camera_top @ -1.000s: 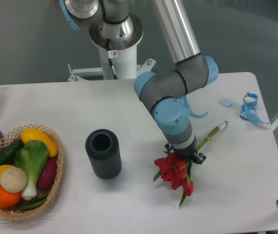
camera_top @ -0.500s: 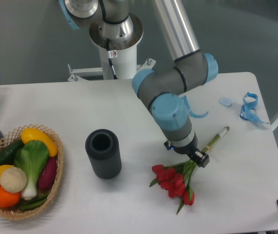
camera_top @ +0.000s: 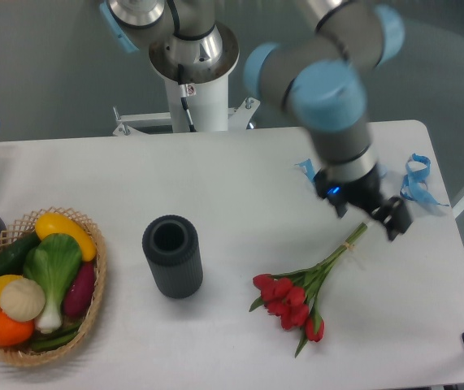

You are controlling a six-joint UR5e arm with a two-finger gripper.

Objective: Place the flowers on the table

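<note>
A white desk [camera_top: 215, 171] with rounded corners is seen from above, against a grey floor, with the arm's white base behind its far edge.

Nearest the camera, the flowers [camera_top: 301, 291] lie flat on the desk, to the right of the dark ribbed cup [camera_top: 172, 256] and apart from it. About ten red tulip heads are bunched at the near end, with green leaves spread around them; the green stems run up and to the right and are bound with pale string close to their cut ends. Far to the left of the cup, a wicker basket [camera_top: 93, 280] of vegetables sits at the desk's edge.

Farther back, the gripper [camera_top: 367, 213] is blurred, above and just beyond the stem ends. The jaws appear parted with nothing between them, so the bunch is judged released and the task essentially done. Beyond the gripper, a blue ribbon [camera_top: 417, 180] lies near the desk's right edge.

Little remains to go wrong, by this reading. A finger passing low could catch the stem tips and drag or turn the bunch, and a sweep to the right might snag the ribbon.
</note>
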